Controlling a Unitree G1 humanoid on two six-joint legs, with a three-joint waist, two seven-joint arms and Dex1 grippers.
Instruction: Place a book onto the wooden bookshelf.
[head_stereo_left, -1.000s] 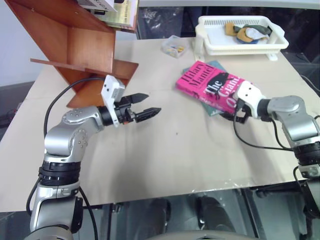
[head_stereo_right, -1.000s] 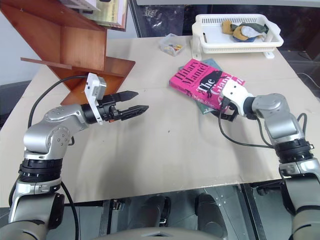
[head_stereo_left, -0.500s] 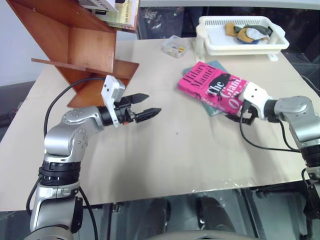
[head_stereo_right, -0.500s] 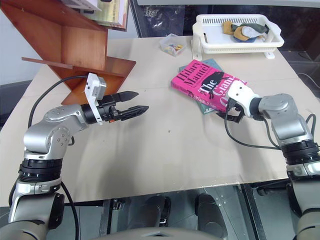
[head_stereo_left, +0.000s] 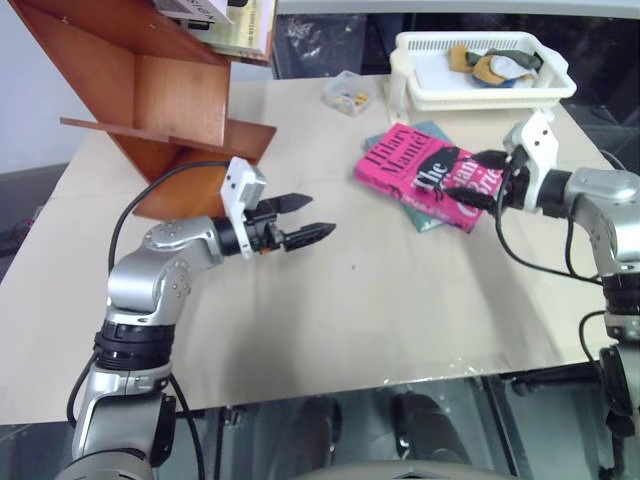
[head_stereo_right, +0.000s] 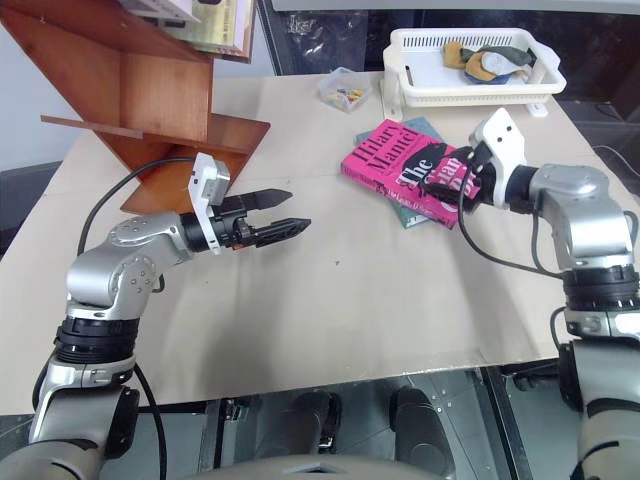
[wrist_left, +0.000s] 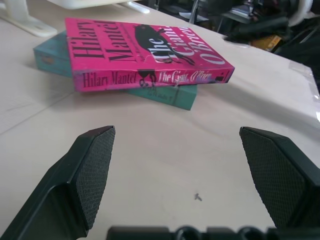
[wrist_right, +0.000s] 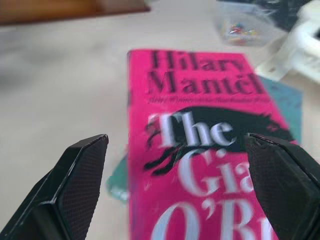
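The right gripper (head_stereo_right: 447, 183) is wide open, empty, above the near end of the book (head_stereo_left: 425, 172). The book lies flat on a teal book (wrist_left: 165, 96). The left gripper (head_stereo_left: 303, 220) is wide open, empty, with the book well ahead and the bookshelf (head_stereo_left: 150, 90) behind it.

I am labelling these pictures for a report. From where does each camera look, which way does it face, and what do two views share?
Left and right eye views: on the head, facing forward and down over the beige table; both arms show.
Left wrist view: on the left wrist, between the open left gripper fingers, facing the bright pink paperback book on a teal-green book.
Right wrist view: on the right wrist, between the open right gripper fingers, over the pink cover.
Shared: all show that book.
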